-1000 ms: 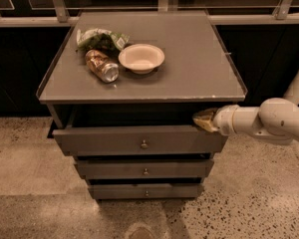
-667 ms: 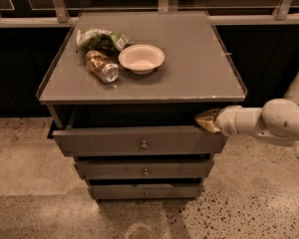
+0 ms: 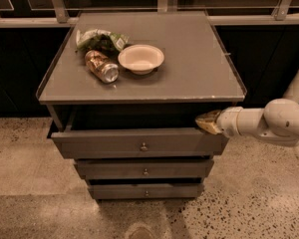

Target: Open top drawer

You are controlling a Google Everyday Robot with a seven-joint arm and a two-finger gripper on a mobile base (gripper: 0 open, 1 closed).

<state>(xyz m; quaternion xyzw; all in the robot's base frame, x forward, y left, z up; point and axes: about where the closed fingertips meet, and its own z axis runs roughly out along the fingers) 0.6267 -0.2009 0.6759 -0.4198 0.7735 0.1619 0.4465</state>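
The top drawer (image 3: 99, 144) is seen pulled partly out beneath the grey surface (image 3: 194, 78), with its knob (image 3: 144, 146) at centre. The gripper (image 3: 208, 122) is held at the drawer's upper right corner, just above the front panel; it is closed. A bowl (image 3: 141, 59), a can (image 3: 101, 66) and a crumpled bag (image 3: 100, 38) are set on the surface, and a speckled floor (image 3: 249, 208) is seen below.

Cannot see into the wide grey matte top drawer (image 3: 104, 144): only black shadow inside. Cut off at the view's 3 o'clock edge, the white arm (image 3: 269, 123) behind the tan-tipped gripper (image 3: 207, 122), itself at the drawer's 3 o'clock corner. Cannot read the blurred label on the lying metal can (image 3: 102, 66), at 9 o'clock of the cream bowl (image 3: 141, 58).
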